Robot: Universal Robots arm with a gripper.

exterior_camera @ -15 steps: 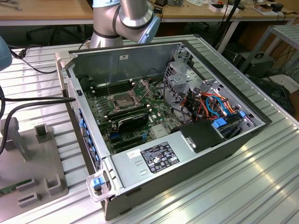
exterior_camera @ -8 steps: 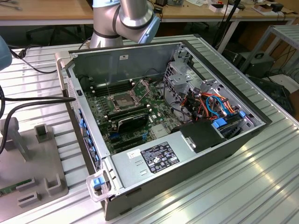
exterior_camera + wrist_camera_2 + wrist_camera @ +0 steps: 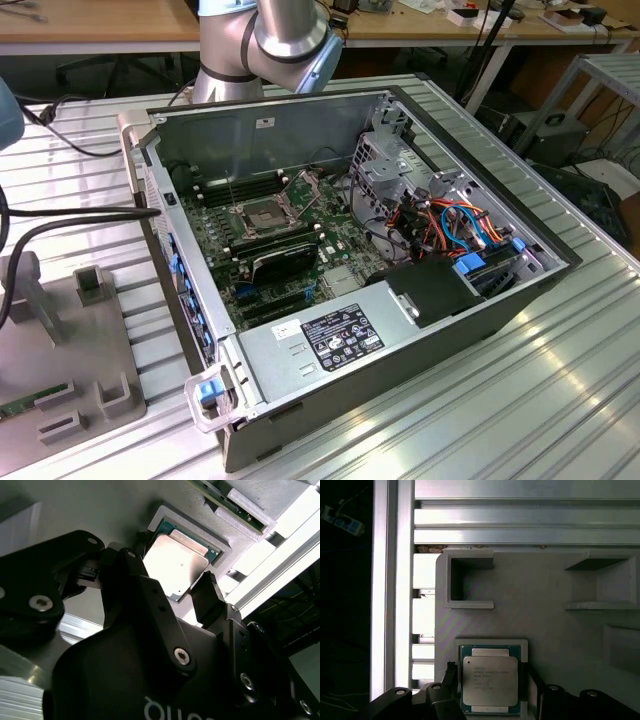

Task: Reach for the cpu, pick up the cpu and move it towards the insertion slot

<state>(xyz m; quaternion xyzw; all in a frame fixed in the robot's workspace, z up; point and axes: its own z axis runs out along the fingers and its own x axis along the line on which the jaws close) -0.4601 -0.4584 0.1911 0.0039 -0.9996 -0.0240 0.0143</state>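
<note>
The cpu [image 3: 490, 681]: a thin square chip with a pale metal lid, faint print, and a green board edge showing round the lid. It lies flat in a shallow raised-rim pocket [image 3: 492, 642] of the grey fixture plate [image 3: 550, 630]. Judged light, rigid, smooth and slippery on top, and fragile underneath. Best taken by two opposite edges with a light squeeze, kept level. Gripper [image 3: 174, 564] stands over it, black fingers [image 3: 207, 597] spread to either side of the chip, close beside its edges. No firm contact seen, nothing held. The plate is matte plastic with square recesses. A green memory stick [image 3: 225, 502] sits in a neighbouring holder. Beneath is a bright, ribbed aluminium table [image 3: 520, 520]. In the exterior view the insertion slot [image 3: 258, 215], a silver frame with a dark centre, sits on the board inside the open computer case [image 3: 250, 125], well apart from the plate.
</note>
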